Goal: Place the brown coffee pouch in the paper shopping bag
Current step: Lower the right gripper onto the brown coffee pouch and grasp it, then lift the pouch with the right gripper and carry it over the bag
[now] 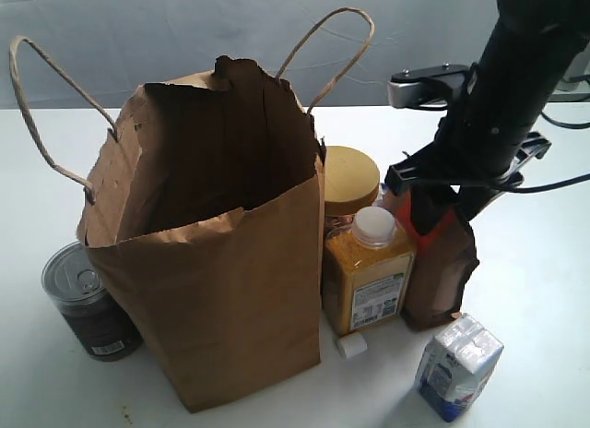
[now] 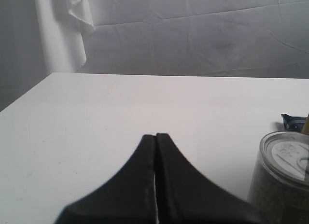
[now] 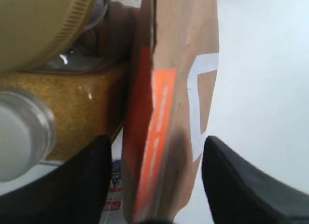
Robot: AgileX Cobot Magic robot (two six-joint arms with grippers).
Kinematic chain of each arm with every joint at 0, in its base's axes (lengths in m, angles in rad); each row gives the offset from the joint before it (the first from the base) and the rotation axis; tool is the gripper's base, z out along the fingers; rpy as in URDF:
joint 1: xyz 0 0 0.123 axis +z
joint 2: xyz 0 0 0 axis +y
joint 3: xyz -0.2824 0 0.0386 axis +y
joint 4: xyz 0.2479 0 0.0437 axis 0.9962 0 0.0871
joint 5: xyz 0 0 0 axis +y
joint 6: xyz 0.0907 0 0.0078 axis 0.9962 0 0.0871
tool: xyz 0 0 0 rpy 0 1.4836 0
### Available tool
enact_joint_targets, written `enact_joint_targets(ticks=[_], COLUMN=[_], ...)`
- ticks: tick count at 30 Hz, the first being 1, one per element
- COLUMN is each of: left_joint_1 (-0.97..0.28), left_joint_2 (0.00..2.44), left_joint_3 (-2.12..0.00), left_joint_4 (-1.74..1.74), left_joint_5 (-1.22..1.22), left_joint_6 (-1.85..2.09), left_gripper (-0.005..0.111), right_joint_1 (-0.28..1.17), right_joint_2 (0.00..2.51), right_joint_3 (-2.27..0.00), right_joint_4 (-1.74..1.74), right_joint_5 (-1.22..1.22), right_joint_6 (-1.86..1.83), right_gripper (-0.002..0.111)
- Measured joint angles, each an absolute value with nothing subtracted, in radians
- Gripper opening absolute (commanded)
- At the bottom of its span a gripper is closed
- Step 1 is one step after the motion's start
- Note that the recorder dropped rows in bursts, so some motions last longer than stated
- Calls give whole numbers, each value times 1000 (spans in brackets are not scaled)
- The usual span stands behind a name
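Note:
The brown coffee pouch (image 1: pixel 442 271) stands upright on the white table, right of the yellow bottle, its red-orange label at the top. My right gripper (image 1: pixel 433 211) has come down over the pouch's top. In the right wrist view it (image 3: pixel 158 139) is open, one finger on each side of the pouch (image 3: pixel 169 89), with gaps showing at both. The tall tan paper shopping bag (image 1: pixel 221 290) stands open at the left centre, its rim torn. My left gripper (image 2: pixel 155 135) is shut on nothing, well above bare table next to the can, and does not show in the exterior view.
A yellow bottle (image 1: pixel 367 280) with a clear cap and a yellow-lidded jar (image 1: pixel 350 179) stand between bag and pouch. A dark can (image 1: pixel 88 299) sits left of the bag. A small carton (image 1: pixel 458 365) and a white cube (image 1: pixel 350 345) lie in front.

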State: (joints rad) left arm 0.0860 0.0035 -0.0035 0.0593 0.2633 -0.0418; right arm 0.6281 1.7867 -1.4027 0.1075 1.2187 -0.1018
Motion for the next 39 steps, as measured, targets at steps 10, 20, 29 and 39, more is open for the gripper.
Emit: enact_joint_targets(ticks=[10, 20, 29, 39], left_joint_1=[86, 86, 86, 86], left_joint_2=[3, 3, 3, 3], left_joint_3=[-4, -4, -4, -4], left_joint_4=[59, 59, 59, 59], left_joint_5=[263, 263, 263, 263], left_joint_6=[-42, -42, -42, -42], left_gripper=[0, 0, 0, 0], right_joint_1=[628, 628, 628, 628], right_joint_2=[1834, 1689, 1437, 1126], right_joint_3=[-1405, -1405, -1405, -1405], right_joint_4=[98, 52, 52, 43], right_joint_5=[1223, 1209, 1195, 1076], right_joint_6=[-102, -87, -65, -23], right_gripper=[0, 0, 0, 0])
